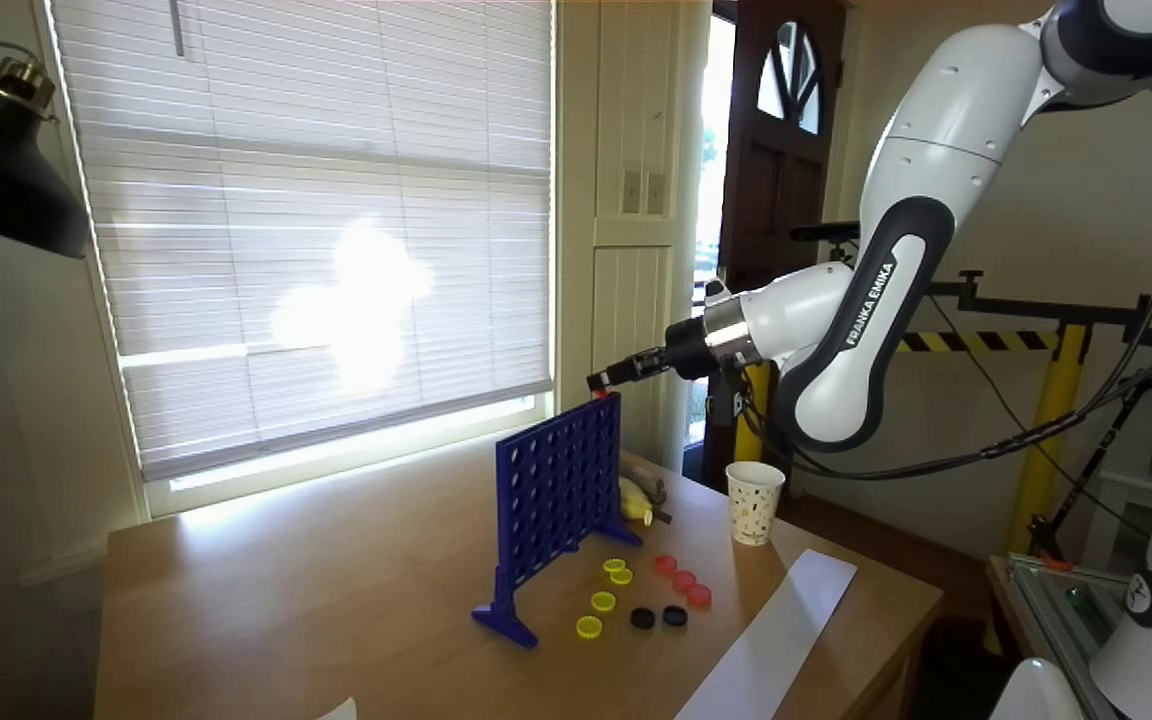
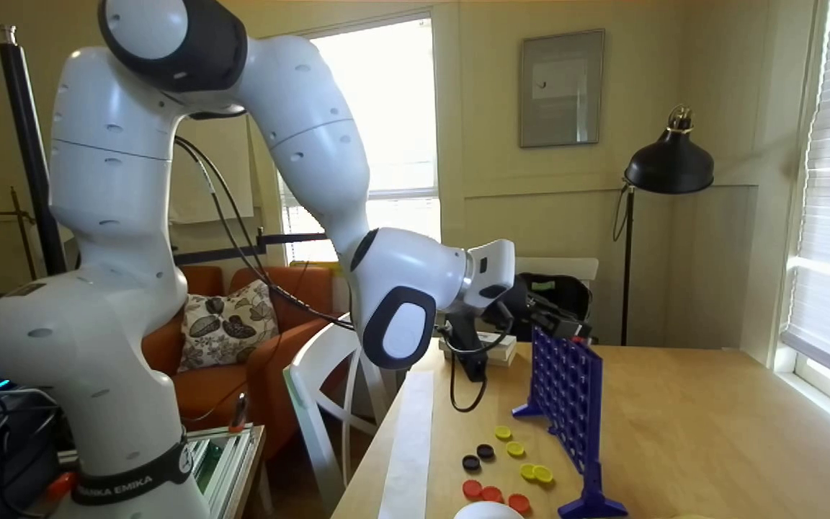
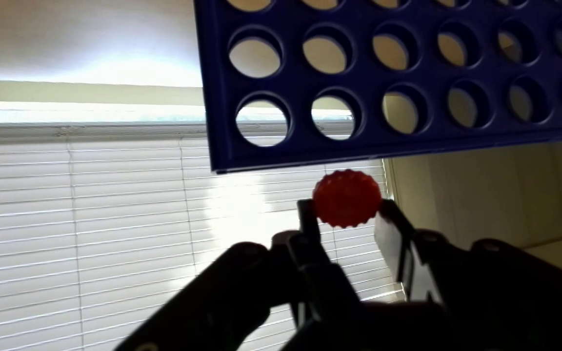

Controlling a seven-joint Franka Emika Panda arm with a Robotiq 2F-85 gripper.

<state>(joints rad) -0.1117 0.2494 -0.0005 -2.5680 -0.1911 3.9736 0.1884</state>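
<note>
My gripper (image 3: pixel 347 204) is shut on a red disc (image 3: pixel 347 195) with a scalloped rim, pinched at its sides between the two fingertips. A blue upright board with rows of round holes (image 3: pixel 300 117) is close by; in the wrist view a narrow gap separates the disc from its top edge. In an exterior view the gripper (image 1: pixel 596 382) sits just over the far top corner of the board (image 1: pixel 507 510). Both exterior views show the board standing on its feet; whether disc and board touch cannot be told there. Every hole in view looks unfilled.
On the table lie several yellow discs (image 1: pixel 603 601), two black discs (image 1: pixel 674 616) and three red discs (image 1: pixel 683 580). A speckled paper cup (image 1: pixel 754 505), a white strip (image 1: pixel 776 640) and a yellow banana-like object (image 1: pixel 634 502) are near the board. A blind-covered window (image 1: pixel 336 180) stands behind.
</note>
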